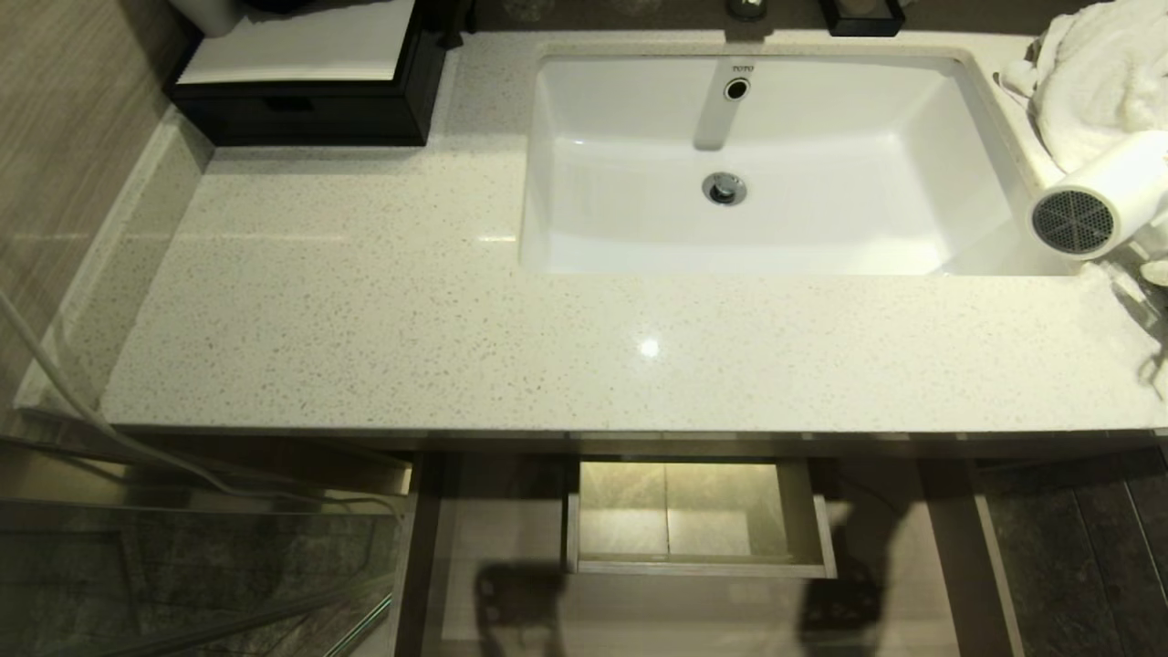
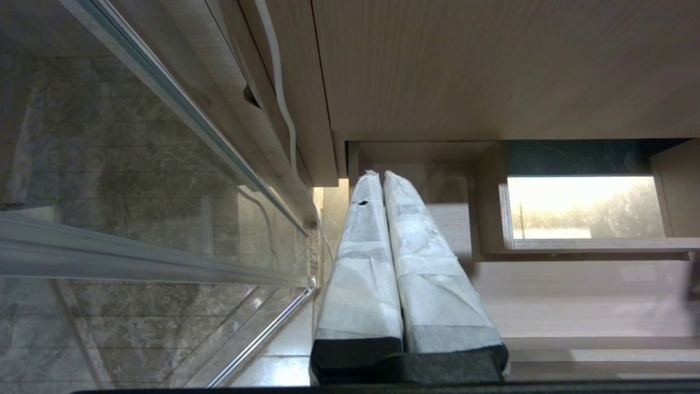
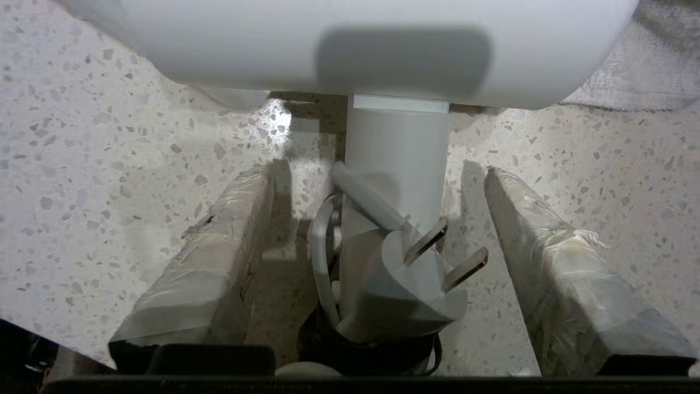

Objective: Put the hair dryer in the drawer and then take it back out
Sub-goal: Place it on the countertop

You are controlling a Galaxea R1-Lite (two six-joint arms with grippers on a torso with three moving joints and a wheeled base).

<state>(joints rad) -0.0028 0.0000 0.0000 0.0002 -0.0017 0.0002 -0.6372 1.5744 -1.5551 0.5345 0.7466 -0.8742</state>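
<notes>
The hair dryer (image 1: 1104,205) is lying on the speckled bench (image 1: 383,310) at the far right, just beside the sink (image 1: 990,137) and against a white towel (image 1: 1104,82), its meshed end facing left. In the right wrist view the right gripper (image 3: 377,257) is straddling the dryer's stubby handle (image 3: 396,158), and its taped fingers (image 3: 213,257) are standing spread on either side with gaps showing, so nothing is being grasped. The plug (image 3: 404,279) is sitting between them, close to the handle. Judging by this, the dryer is resting on the bench on its own weight, out of the drawer (image 1: 698,520), which is standing open below the bench edge and showing nothing inside. The left gripper (image 2: 380,175) is hanging low beside the cabinet with its fingers pressed together and empty, probably parked clear of the work.
</notes>
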